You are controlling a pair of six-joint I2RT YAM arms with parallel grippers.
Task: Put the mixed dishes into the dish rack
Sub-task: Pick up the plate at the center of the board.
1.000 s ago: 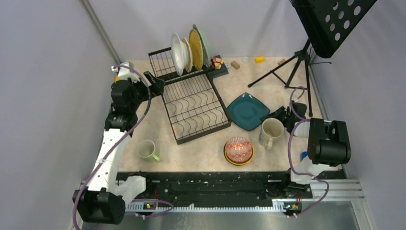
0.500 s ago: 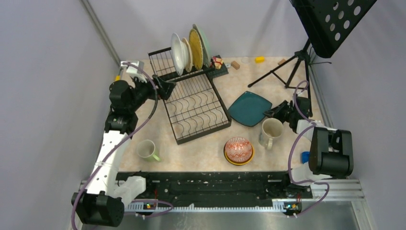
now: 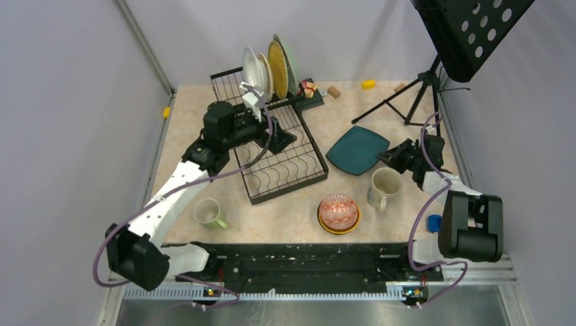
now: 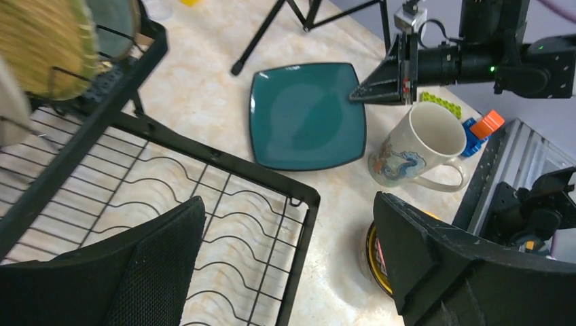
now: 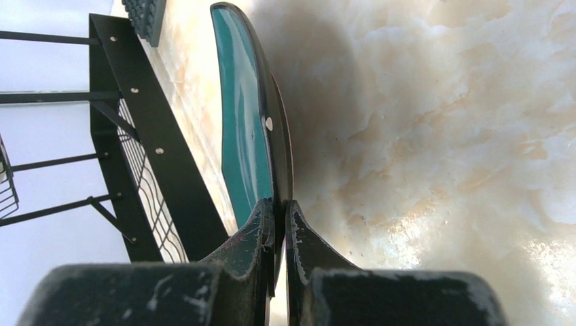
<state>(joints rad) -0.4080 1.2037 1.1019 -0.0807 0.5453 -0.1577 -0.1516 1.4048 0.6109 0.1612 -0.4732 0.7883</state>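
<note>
The dark teal plate [image 3: 356, 149] lies right of the dish rack [image 3: 275, 153], its right edge raised off the table. My right gripper [image 3: 390, 155] is shut on that edge; in the right wrist view both fingers pinch the plate's rim [image 5: 248, 115] at the gripper [image 5: 278, 212]. My left gripper [image 3: 284, 140] hovers open over the rack's flat tray [image 4: 204, 183] with nothing between its fingers [image 4: 289, 204]. White [image 3: 251, 75], yellow [image 3: 277, 66] and pale teal plates [image 3: 289, 60] stand in the upper section. A cream mug [image 3: 385, 187], a green mug [image 3: 209, 212] and stacked bowls [image 3: 338, 212] sit on the table.
A black music stand [image 3: 469, 30] on a tripod [image 3: 407, 102] occupies the back right. Small toy blocks [image 3: 367, 84] lie along the back edge, and a blue toy [image 3: 433, 222] sits by the right arm's base. The cream mug [image 4: 414, 146] stands just below the held plate [image 4: 306, 115].
My left arm has swung from the rack's left side to over its tray. The right gripper has closed on the teal plate's edge and drawn it slightly up and right.
</note>
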